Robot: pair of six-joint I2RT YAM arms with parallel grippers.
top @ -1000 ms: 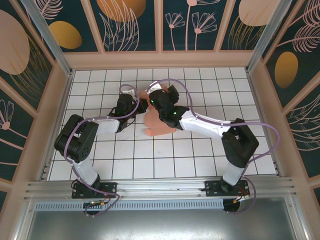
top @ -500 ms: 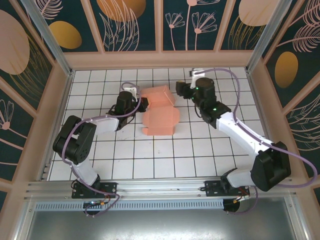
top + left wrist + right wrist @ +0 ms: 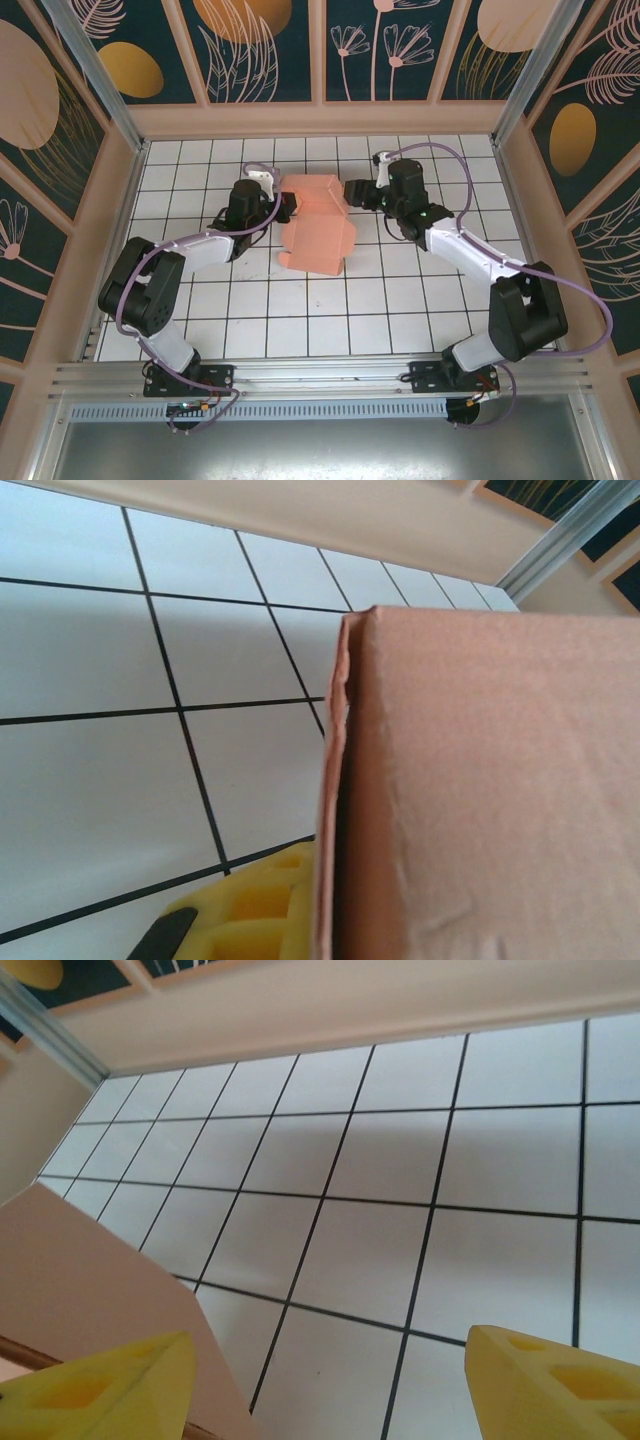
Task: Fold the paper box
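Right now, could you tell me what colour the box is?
The box is salmon pink, clearest in the top view.

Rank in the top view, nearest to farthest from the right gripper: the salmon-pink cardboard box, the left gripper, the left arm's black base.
1. Salmon-pink cardboard box: just left of the right gripper.
2. Left gripper: at the box's opposite edge.
3. Left arm's black base: table's near edge.

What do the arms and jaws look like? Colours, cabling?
Left arm and right arm match: black joint housings, white links, a lilac cable looping along each. Jaws have yellow pads with moulded recesses.
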